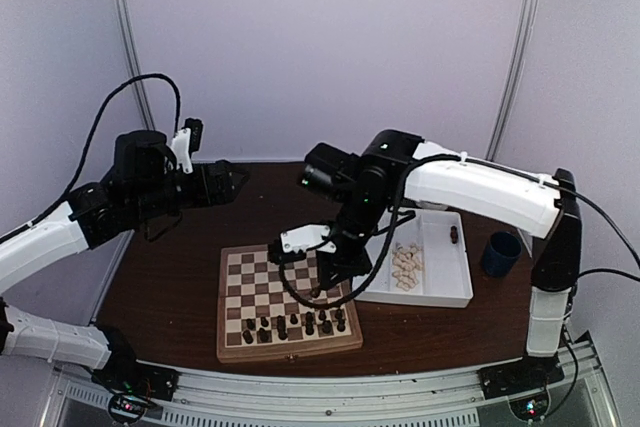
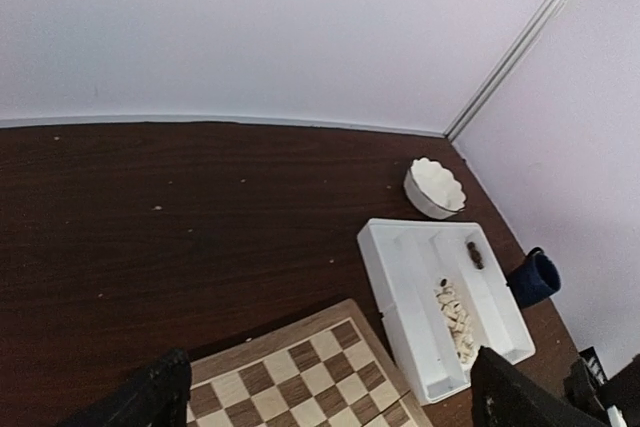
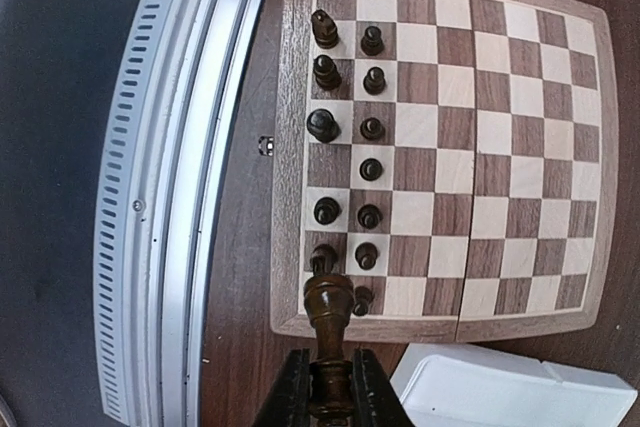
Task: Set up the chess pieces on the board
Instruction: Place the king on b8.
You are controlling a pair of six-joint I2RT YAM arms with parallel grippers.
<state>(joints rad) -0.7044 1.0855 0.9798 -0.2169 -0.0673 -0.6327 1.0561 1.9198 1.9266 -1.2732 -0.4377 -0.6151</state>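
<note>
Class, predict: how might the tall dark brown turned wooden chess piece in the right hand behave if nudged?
The tall dark brown turned chess piece is slender, so probably tips easily. Its round turned body would likely roll once down. Small, seemingly wooden: likely stiff, light.

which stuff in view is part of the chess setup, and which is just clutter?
Job:
board
dark pieces already on it
dark piece in right gripper
cream pieces in the white tray

Lying about:
blue cup
white bowl
</note>
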